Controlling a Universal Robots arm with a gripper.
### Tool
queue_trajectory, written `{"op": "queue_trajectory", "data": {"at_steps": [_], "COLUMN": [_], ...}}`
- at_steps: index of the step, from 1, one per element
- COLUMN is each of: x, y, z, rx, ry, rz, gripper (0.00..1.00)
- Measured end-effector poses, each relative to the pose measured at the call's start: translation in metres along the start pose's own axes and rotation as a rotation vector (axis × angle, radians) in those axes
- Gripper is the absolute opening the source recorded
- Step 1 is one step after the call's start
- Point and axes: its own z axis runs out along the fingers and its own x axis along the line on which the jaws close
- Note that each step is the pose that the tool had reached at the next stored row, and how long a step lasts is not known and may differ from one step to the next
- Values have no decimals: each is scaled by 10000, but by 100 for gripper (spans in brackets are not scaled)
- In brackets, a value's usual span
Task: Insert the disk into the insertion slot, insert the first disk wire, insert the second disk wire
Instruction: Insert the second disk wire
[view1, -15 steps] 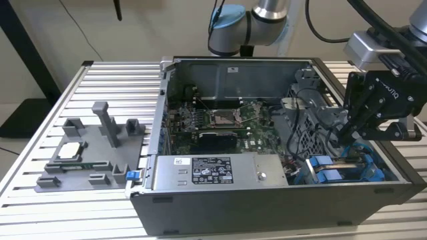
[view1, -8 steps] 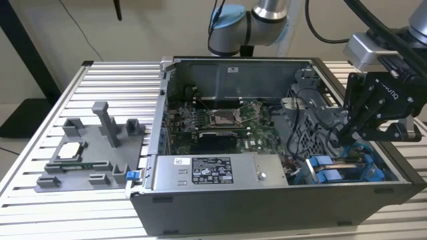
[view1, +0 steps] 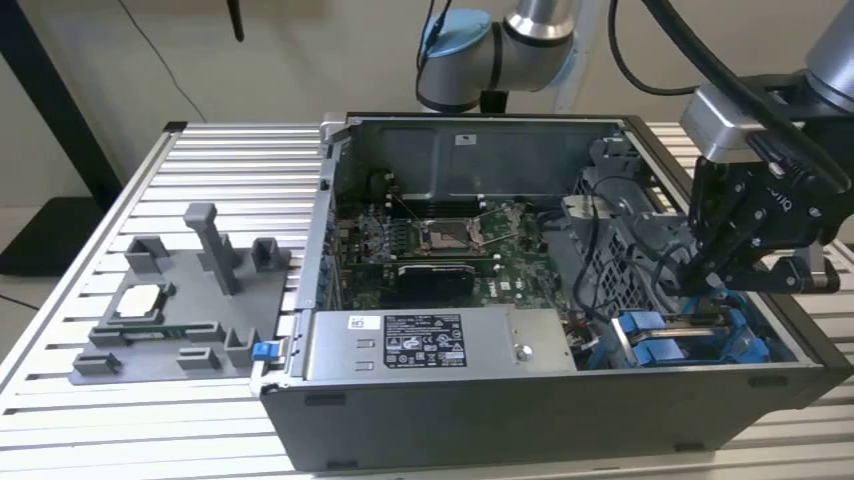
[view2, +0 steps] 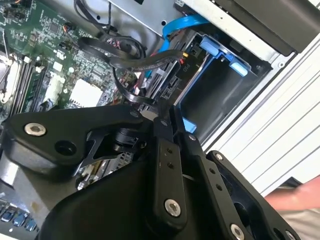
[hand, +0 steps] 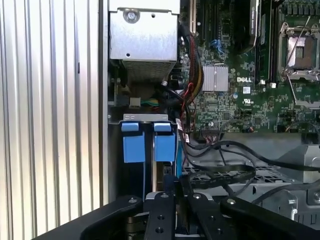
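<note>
My gripper (view1: 703, 282) hangs inside the open computer case, at the exterior view's right, just above the insertion slot (view1: 674, 345) with its bright blue tabs. In both wrist views the fingers (view2: 161, 150) stand close together, shut on the end of a black disk wire (view2: 131, 94) that loops away toward the motherboard. The disk (view2: 169, 75) sits edge-on in the slot (view2: 227, 92), its connector end facing the gripper (view2: 167, 114). In the first wrist view the gripper (hand: 178, 189) is just short of the two blue tabs (hand: 149, 145). More black wires (hand: 220, 170) lie beside them.
A grey metal box with a sticker (view1: 427, 345) fills the case's front. The motherboard (view1: 434, 245) lies behind it. A light-blue cable (view2: 185, 24) curves above the bay. A grey fixture (view1: 187, 300) stands on the slatted table at the exterior view's left. A person's hand (view2: 295, 199) shows outside the case.
</note>
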Motion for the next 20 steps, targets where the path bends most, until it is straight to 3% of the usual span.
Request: {"op": "queue_trajectory", "data": {"at_steps": [9, 20], "x": [49, 51], "y": [-3, -15], "z": [107, 123], "rx": [252, 261], "ry": [-6, -23], "rz": [-23, -24], "gripper": [0, 0]}}
